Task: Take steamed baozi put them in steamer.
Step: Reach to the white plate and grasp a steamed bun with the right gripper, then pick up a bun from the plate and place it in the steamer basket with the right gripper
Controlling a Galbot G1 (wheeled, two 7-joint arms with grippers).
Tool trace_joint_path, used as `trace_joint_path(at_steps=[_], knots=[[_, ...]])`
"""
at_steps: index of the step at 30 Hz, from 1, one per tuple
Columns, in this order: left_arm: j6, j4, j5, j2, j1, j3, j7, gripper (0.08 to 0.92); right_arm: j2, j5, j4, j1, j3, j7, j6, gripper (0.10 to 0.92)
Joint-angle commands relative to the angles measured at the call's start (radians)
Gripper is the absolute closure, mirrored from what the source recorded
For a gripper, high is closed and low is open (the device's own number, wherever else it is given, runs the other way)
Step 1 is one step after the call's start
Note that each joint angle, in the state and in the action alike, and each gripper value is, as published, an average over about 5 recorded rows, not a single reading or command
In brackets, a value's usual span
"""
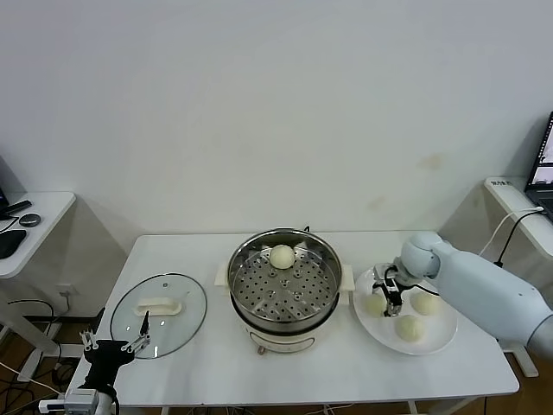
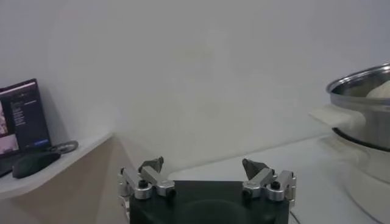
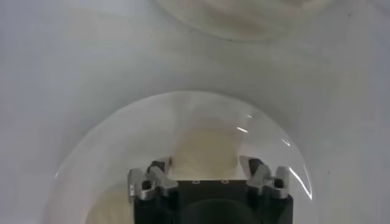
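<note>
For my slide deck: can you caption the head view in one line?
Right pincer lowered over a baozi on the white plate; one bun in the steamer; left pincer idle near the glass lid.

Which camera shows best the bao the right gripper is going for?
The right wrist view: the bao sits between the right gripper fingers, on the plate. The head view shows it small, partly behind the gripper. The left wrist view misses it.
</note>
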Motion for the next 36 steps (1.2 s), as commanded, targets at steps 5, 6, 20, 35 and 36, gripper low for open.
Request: trace_joint_path(at_steps=[5,6,20,35,36], knots=[[0.001,-0.003,-0.002,0.003,-0.001,-0.002,0.002,0.177,-0.039,0.033,0.043,0.031,-0.013,-0.024,-0.015,0.519],[0.002,-0.004,-0.002,0.003,-0.001,-0.002,0.002,0.177,-0.057,0.045,0.057,0.053,-0.024,-0.028,-0.016,0.536],[0.012,-0.017,-0.014,0.019,-0.034,0.022,0.003,0.177,-0.121,0.492,0.265,0.845,-0.486,-0.039,-0.120,0.537],[0.008,-0.009,-0.013,0.011,-0.040,0.015,-0.014,0.177,0.356,0.825,0.293,0.816,-0.561,0.190,-0.448,0.524],[0.008,-0.009,-0.013,0.008,-0.039,0.013,-0.015,0.177,0.380,0.820,0.278,0.791,-0.558,0.196,-0.459,0.524]])
